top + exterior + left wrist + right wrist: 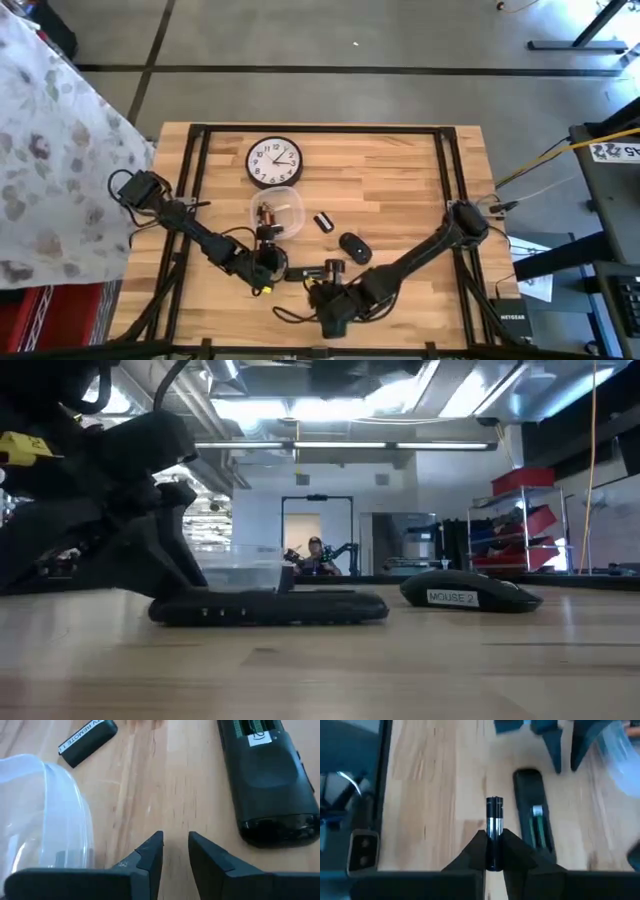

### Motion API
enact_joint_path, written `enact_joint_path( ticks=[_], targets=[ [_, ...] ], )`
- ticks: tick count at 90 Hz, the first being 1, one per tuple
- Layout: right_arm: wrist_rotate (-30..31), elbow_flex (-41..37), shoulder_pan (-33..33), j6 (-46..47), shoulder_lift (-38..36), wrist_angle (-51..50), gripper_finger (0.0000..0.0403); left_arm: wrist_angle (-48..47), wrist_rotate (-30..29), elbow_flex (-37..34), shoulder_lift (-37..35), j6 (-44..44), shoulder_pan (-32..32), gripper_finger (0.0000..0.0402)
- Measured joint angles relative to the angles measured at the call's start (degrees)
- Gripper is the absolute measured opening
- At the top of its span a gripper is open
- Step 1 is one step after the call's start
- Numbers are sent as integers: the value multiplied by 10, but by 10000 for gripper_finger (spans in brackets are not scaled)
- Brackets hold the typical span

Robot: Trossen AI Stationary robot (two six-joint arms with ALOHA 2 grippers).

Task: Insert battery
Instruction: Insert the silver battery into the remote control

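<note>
— What's the setting?

— A pale wooden tabletop (400, 190) with a black frame, on a grey concrete floor; the low view looks across it into a lit workshop.

— And the battery?

— The battery (494, 827), black and silver, stands pinched upright between the fingers of the right claw (494, 851), which is clamped on it near the front edge of the tabletop. Just beyond it lies the remote (534, 827), back side up, its compartment uncovered and green inside.

— The other arm?

— The left claw (175, 845) hovers low over the wood with its fingers slightly parted, gripping nothing. The remote's end (272, 780) is just to one side of it, a clear plastic container (45, 820) on the other.

— What else is out there?

— The loose battery cover (87, 741), labelled, lies beyond the container. In the high view, a computer mouse (355, 247) sits to the right of the cover, the container (276, 212) holds small items, and a round wall clock (274, 162) lies flat farther back. A flower-patterned cloth (50, 150) hangs at the left.
</note>
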Motion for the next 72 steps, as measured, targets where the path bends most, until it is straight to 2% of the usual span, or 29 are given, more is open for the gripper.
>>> enact_joint_path(
  ticks=[7, 22, 32, 43, 54, 59, 72],
  targets=[
    [-22, -66, -12, -6, -9, 84, 15, 1, -4, 0, 0, -1, -5, 75],
    [-45, -228, -36, 12, -54, 344, 14, 7, -45, 0, -18, 7, -36, 75],
    [-46, -292, -53, 16, -66, 438, 18, 9, -64, 0, -40, 16, -48, 75],
    [-72, -322, -70, 18, -66, 483, 27, 44, -55, 0, -49, 19, -51, 75],
    [-84, -331, -80, 12, -66, 484, 26, 117, 40, 0, -44, 83, -48, 76],
    [-85, -332, -83, 2, -66, 482, 25, 137, 61, 0, -43, 119, -47, 78],
    [-89, -331, -82, -8, -66, 484, 26, 152, 44, 0, -43, 185, -47, 89]
  ],
)
